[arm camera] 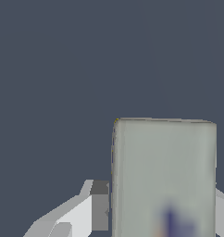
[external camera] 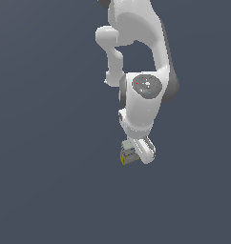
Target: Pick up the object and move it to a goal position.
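Wrist view: box [arm camera: 164, 171] clamped between gripper [arm camera: 162, 210] fingers [arm camera: 99, 206]; long axis runs straight out from the fingers, crossing their closing line; blue-purple mark nearest the fingers.

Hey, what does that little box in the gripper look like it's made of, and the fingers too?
The box looks like matte printed cardboard: flat grey-beige face, yellow edge, blurry blue-purple mark. That is only a guess from a render. One finger of the gripper looks like hard grey plastic or metal, flat-shaded and without gloss.
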### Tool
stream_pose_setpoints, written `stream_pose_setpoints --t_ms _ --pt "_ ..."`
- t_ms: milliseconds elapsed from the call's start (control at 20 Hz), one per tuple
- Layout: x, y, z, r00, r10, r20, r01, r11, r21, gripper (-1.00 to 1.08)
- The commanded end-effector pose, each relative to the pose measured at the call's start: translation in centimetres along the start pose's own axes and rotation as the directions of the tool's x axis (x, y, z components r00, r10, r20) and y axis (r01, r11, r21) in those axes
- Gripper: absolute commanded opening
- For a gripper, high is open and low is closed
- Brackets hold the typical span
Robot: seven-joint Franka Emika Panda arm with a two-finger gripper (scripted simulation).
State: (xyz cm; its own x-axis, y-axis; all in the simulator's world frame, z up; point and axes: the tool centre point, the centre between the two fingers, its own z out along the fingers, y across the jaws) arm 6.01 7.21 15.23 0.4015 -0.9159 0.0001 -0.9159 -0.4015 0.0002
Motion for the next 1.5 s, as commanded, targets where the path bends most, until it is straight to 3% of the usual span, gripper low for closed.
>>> stream_pose_setpoints --t_ms 0,350,650,1050,1450 --pt "0.0 0.0 0.0 1.0 0.0 0.0 0.0 1.0 0.0 -1.0" --pt "0.5 0.0 -0.3 1.0 0.0 -0.009 0.0 1.0 0.006 -1.0" --pt "4.0 0.1 -2.7 0.996 0.002 -0.084 0.002 0.999 0.051 -1.0" --pt "13.0 1.0 -10.9 0.956 0.027 -0.291 0.027 0.984 0.178 -1.0" --pt "21.7 3.9 -23.9 0.842 0.098 -0.531 0.097 0.94 0.328 -1.0"
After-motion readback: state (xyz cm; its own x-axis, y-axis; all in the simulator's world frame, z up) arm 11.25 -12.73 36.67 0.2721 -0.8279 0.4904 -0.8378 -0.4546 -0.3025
